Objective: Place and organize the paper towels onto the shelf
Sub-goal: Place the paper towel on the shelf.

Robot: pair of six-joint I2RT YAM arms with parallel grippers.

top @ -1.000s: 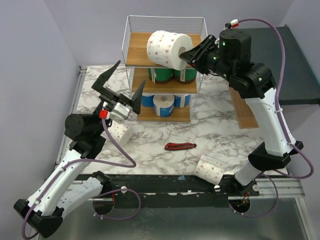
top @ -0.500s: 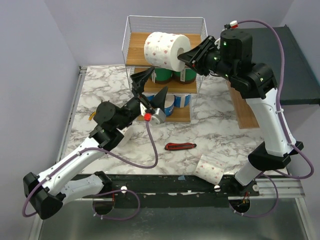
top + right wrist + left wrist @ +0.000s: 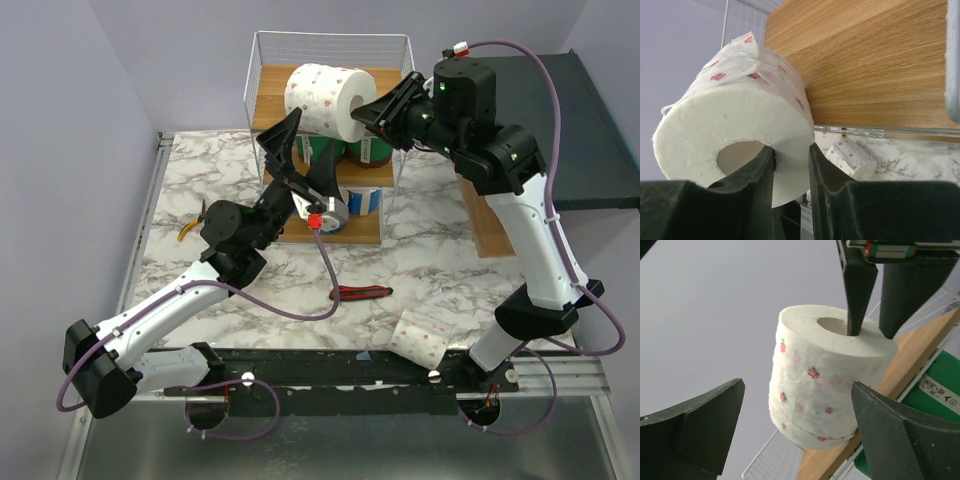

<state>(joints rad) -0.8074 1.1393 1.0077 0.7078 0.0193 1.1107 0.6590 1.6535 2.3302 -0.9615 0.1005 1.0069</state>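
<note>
Swinging up, left pincer (image 3: 313, 140) spread, nearer dotted roll (image 3: 320, 92)

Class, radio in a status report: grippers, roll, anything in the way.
Right gripper shut on dotted roll, at top tier of shelf. Left gripper open, empty, below it, possibly in the way.

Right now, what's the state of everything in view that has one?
Shelf, upright; green rolls on middle tier, blue rolls on bottom.
Dotted roll, gripped, held at the top tier.
Right gripper, shut on that roll's wall, one finger in the core.
Left gripper, open, empty, up in front of the shelf.
Loose roll, on its side on the table.
Knife, flat on the table.
</note>
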